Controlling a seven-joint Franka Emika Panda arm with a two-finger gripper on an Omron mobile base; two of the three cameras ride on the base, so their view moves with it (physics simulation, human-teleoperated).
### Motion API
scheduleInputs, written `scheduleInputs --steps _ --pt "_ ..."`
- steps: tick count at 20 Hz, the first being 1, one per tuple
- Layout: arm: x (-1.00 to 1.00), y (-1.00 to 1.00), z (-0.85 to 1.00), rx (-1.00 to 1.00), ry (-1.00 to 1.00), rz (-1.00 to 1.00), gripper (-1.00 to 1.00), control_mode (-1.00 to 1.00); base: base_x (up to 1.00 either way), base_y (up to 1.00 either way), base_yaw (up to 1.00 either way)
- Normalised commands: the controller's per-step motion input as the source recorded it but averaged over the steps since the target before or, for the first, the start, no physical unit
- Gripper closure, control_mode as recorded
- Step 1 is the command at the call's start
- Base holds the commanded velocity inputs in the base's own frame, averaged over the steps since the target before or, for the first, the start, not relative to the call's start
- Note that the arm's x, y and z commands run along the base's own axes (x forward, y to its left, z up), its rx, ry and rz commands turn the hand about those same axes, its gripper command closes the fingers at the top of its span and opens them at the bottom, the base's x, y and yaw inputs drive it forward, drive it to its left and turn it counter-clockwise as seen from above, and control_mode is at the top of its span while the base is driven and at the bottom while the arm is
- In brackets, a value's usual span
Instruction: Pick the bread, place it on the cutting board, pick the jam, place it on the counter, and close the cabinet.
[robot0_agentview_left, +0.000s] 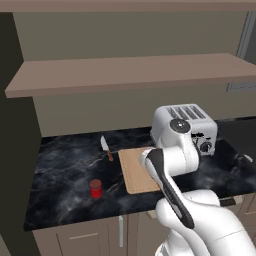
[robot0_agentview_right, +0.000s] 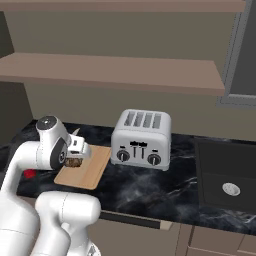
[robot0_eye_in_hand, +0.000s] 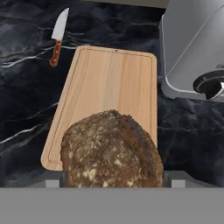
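Nearest the hand camera, the bread (robot0_eye_in_hand: 111, 151), a dark brown loaf with a rough mottled crust, sits between the finger tips of the gripper (robot0_eye_in_hand: 113, 178), which is clamped on it from both sides; from the right base view the loaf (robot0_agentview_right: 74, 162) hangs under the hand above the near part of the cutting board (robot0_agentview_right: 92, 167). Below and beyond the loaf lies the pale wooden cutting board (robot0_eye_in_hand: 109, 83), flat on the black veined counter (robot0_agentview_left: 65, 170). On the counter to the board's left stands the red jam (robot0_agentview_left: 95, 188) jar, well apart from the board. Farther back, a knife (robot0_eye_in_hand: 57, 36) with a brown handle lies just beside the board's far left corner, and a silver toaster (robot0_agentview_right: 141, 139) stands at the board's right. Above all, the cabinet (robot0_agentview_left: 125, 75) shows its brown shelf board and beige back, open to view.
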Motion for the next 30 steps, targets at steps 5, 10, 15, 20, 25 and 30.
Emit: scheduleInputs --steps 5,10,15,20,25,30 --pt "0.24 0.0 -0.29 0.0 0.0 0.0 1.0 -1.0 0.0 0.0 0.0" --pt "0.29 0.0 -0.2 0.0 0.0 0.0 1.0 -1.0 0.0 0.0 0.0" --pt "0.26 0.0 -0.17 0.0 0.0 0.0 1.0 -1.0 0.0 0.0 0.0" --pt "0.19 0.0 -0.2 0.0 0.0 0.0 1.0 -1.0 0.0 0.0 0.0" --pt "0.1 0.0 -0.23 0.0 0.0 0.0 1.0 -1.0 0.0 0.0 0.0" --pt "0.07 0.0 -0.21 0.0 0.0 0.0 1.0 -1.0 0.0 0.0 0.0"
